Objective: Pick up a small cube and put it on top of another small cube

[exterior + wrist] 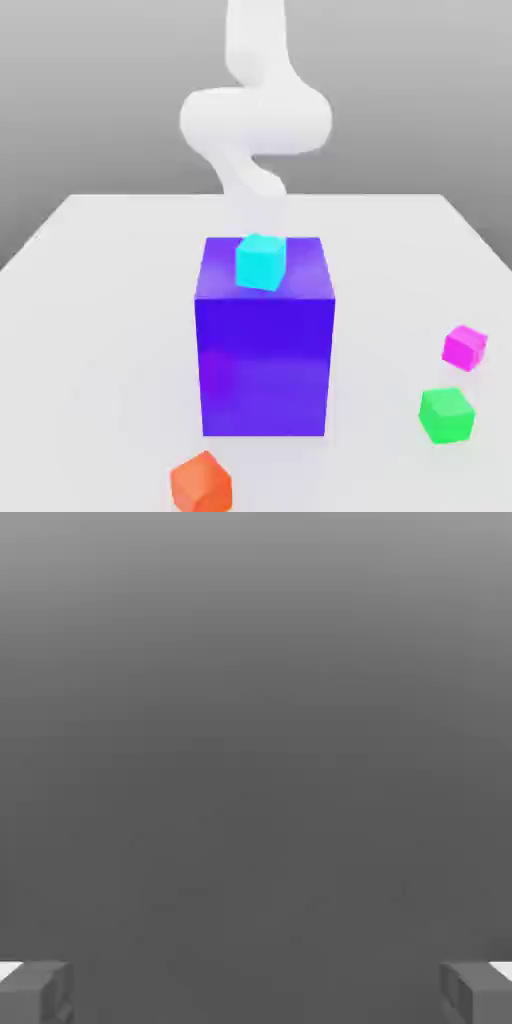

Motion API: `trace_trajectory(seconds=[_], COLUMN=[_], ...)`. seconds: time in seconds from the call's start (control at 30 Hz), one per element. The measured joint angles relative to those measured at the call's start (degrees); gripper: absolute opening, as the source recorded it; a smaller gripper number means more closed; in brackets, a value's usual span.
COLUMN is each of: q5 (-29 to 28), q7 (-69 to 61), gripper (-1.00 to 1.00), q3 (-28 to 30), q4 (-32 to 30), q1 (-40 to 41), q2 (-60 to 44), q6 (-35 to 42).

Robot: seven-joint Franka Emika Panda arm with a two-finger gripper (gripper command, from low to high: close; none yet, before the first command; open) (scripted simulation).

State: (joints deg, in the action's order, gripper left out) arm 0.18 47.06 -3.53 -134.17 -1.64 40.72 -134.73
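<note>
Two small glossy cubes, the magenta small cube and, just nearer the camera, the bright green cube, are seen on the table at the exterior view's right, while the gripper is held wide open, empty.

No writing, labels, brands or numbers can be read anywhere; every surface I see is plain.
</note>
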Motion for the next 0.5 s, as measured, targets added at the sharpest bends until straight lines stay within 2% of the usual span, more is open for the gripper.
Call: trace_trajectory(seconds=[0.27,0.5], q5=[-0.8,-4.2], q7=[5.0,11.3], gripper=[0.00,0.00], q3=[-12.2,-22.3], q4=[-7.8,-14.5], q1=[-5.8,-11.5], q2=[-16.6,-31.2], q6=[-9.8,-18.0])
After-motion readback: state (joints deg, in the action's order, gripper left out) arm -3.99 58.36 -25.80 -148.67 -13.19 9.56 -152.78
